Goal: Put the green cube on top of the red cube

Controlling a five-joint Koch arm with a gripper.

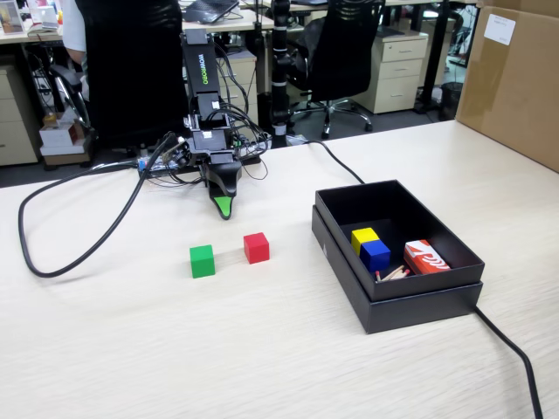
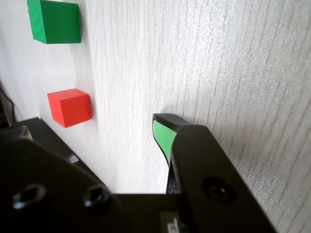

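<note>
The green cube [image 1: 202,260] sits on the table, with the red cube [image 1: 256,247] just to its right, a small gap between them. My gripper [image 1: 224,208] points down at the table behind the two cubes and touches neither. In the wrist view the green cube [image 2: 53,22] is at the top left and the red cube [image 2: 70,107] below it. There my gripper [image 2: 92,132] is open and empty. One green-padded fingertip [image 2: 163,133] is low over the table, its pad face bare. The other jaw swings off to the left.
An open black box [image 1: 410,301] stands to the right of the cubes, holding a yellow cube [image 1: 363,236], a blue cube [image 1: 376,253] and a red-and-white packet [image 1: 425,257]. A black cable [image 1: 70,262] loops across the table on the left. A cardboard box [image 1: 515,78] stands far right.
</note>
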